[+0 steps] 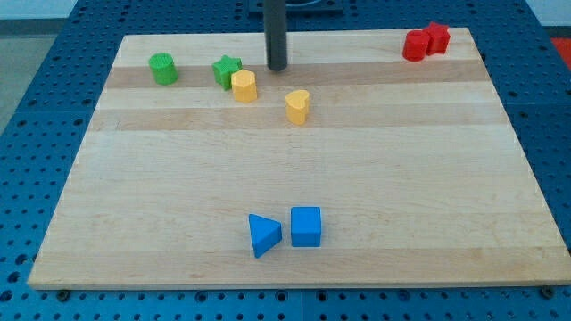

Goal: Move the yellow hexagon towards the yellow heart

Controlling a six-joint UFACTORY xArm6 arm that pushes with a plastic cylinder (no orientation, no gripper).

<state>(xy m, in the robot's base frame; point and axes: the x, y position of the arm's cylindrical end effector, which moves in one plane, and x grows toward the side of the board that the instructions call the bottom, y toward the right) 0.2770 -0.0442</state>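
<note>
The yellow hexagon (244, 86) stands near the view's top, left of centre, touching the green star (227, 69) at its upper left. The yellow heart (297, 105) stands apart from it, to the right and slightly lower. My tip (277, 68) is on the board above the gap between the two yellow blocks, a little up and right of the hexagon, touching neither.
A green cylinder (162, 69) stands at the top left. Two red blocks (424, 42) sit together at the top right corner. A blue triangle (263, 235) and a blue cube (305, 226) stand side by side near the bottom centre of the wooden board (428, 178).
</note>
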